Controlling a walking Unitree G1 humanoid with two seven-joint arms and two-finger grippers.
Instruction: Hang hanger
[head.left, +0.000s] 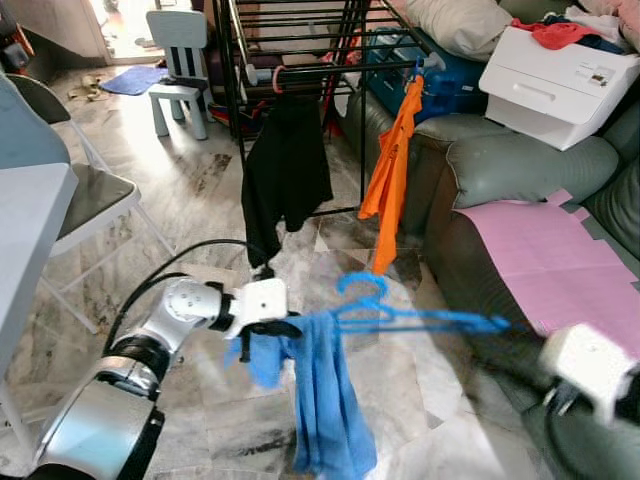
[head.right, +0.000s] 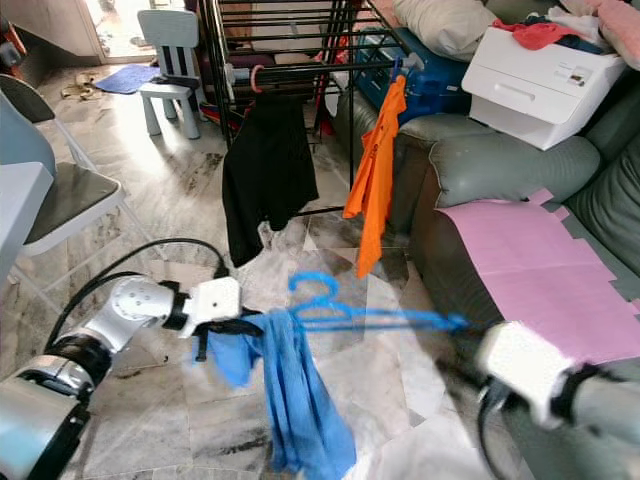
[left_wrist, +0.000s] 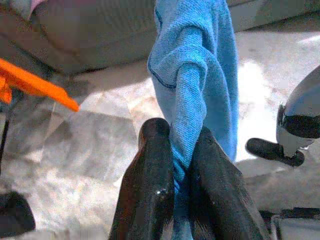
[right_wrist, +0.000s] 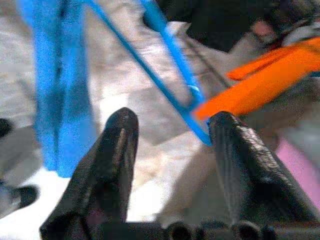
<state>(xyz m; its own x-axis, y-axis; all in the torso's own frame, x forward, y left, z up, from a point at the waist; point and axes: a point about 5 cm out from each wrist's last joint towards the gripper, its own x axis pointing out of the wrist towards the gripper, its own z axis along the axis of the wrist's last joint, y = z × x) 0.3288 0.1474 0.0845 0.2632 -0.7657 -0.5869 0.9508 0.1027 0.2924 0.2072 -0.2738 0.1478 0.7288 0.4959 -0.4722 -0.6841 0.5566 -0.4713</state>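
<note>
Your left gripper (left_wrist: 175, 165) is clamped tight on a bunched fold of the blue cloth (head.left: 325, 400); in the left wrist view its two black fingers (left_wrist: 147, 190) squeeze the fabric between them with no gap. The cloth drapes over the blue hanger (head.left: 400, 315), which hangs in mid-air above the marble floor (head.left: 200, 190), between your two arms, its hook (head.left: 362, 283) pointing up.

Your right gripper (right_wrist: 172, 145) has its fingers spread wide apart. In the right wrist view the end of the hanger's arm sits just at the inner edge of one finger (right_wrist: 250, 160), and you cannot tell whether it touches. The other finger is clear of it, so nothing is pinched.

The hanger is well short of the black drying rack (head.left: 300, 30) ahead of you. On the rack's front rail a black garment (head.left: 285, 170) and an orange garment (head.left: 390, 180) hang side by side. To your right stands a grey sofa (head.left: 520, 165) with a pink mat (head.left: 540, 250) on its seat and a white box (head.left: 560, 80) on its arm. A folding chair (head.left: 90, 195) is at your left, a small pale blue chair (head.left: 180, 60) farther back.
</note>
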